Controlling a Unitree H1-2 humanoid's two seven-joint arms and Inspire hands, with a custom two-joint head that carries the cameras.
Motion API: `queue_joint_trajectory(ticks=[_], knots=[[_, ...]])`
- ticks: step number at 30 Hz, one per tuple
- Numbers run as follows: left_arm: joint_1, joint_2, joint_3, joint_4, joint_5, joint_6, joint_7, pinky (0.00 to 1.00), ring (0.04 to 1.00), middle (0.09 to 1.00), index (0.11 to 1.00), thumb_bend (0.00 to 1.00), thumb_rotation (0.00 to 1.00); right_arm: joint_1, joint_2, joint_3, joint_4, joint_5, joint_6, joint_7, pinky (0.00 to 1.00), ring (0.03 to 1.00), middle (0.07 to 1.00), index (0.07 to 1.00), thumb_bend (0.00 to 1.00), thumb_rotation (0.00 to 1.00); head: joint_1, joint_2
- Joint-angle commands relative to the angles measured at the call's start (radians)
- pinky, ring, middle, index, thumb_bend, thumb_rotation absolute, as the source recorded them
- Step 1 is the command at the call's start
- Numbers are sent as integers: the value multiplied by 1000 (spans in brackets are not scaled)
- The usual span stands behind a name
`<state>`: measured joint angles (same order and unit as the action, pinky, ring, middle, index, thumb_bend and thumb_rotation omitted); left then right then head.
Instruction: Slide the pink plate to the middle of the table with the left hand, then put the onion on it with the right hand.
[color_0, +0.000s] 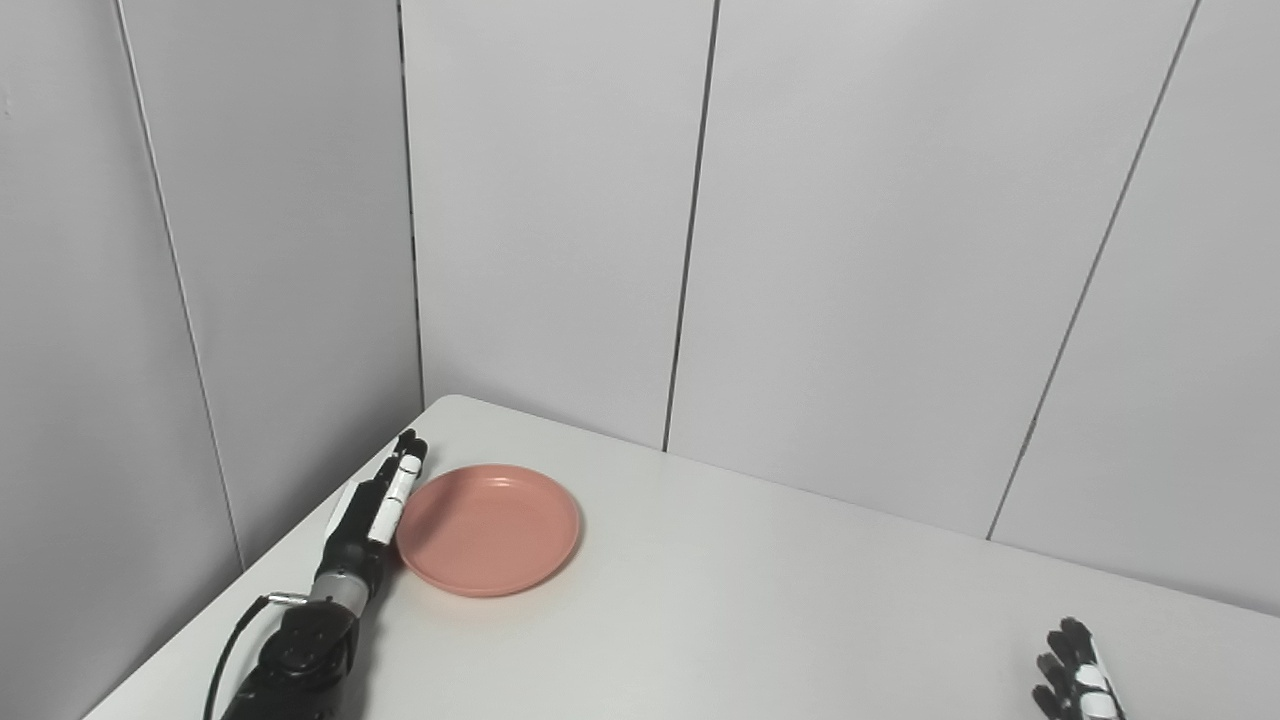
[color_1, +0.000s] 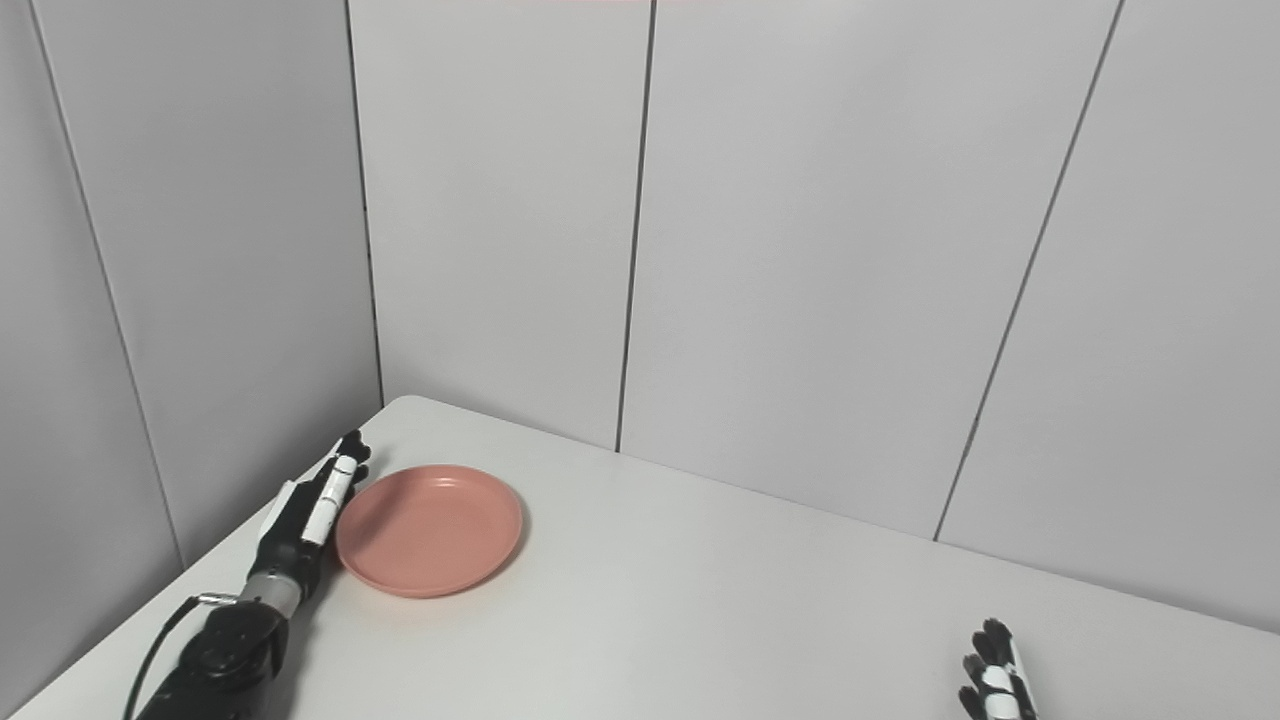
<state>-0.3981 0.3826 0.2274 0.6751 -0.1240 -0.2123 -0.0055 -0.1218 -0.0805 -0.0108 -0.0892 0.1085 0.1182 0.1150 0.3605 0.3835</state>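
Left hand (color_0: 375, 505): 1, fingers straight and together, flat against the left rim of 1 pink plate (color_0: 488, 528), gripping nothing. Plate: bare, near table's (color_0: 760, 610) far-left corner. Right hand (color_0: 1080, 682): 1, fingers spread, holding nothing, bottom-right edge.

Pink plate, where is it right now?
The round pink plate sits on the white table's far left part, near the corner, with the left hand right beside its left rim.

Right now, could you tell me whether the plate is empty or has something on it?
Empty: the plate shows only its bare pink inside, with no onion in view; the left hand lies flat against its left rim.
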Motion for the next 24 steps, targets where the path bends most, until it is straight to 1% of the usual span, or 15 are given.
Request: queue_joint_trajectory(ticks=[1, 7, 11, 14, 20, 24], knots=[[-44, -10, -11, -32, -3, -16, -11, 988, 964, 964, 968, 602, 1000, -29, -3, -6, -35, 10, -5, 2, 1000, 1000, 1000, 1000, 246, 1000, 1, 2], [-50, -30, -16, -58, -1, 0, -10, 976, 964, 967, 966, 597, 1000, -29, -2, -7, -38, 16, 0, 2, 1000, 1000, 1000, 1000, 245, 1000, -1, 5], [-61, -40, -24, -43, 6, 2, -12, 984, 971, 970, 976, 644, 1000, -29, -3, -6, -36, 14, -2, 1, 1000, 1000, 1000, 1000, 261, 1000, -5, 6], [-69, -49, -29, -26, 8, -1, -7, 970, 960, 963, 965, 665, 1000, -30, -2, -4, -33, 6, -11, -2, 1000, 1000, 1000, 1000, 246, 1000, -8, 7], [-79, -66, -32, -17, 2, -7, -1, 948, 945, 950, 951, 651, 1000, -30, 1, -3, -30, 2, -12, -2, 1000, 1000, 1000, 1000, 259, 1000, -14, 11], [-85, -72, -35, -11, -2, -11, -5, 946, 943, 943, 946, 620, 1000, -31, 1, -3, -29, 5, -6, -1, 1000, 1000, 1000, 1000, 276, 1000, -19, 15]])
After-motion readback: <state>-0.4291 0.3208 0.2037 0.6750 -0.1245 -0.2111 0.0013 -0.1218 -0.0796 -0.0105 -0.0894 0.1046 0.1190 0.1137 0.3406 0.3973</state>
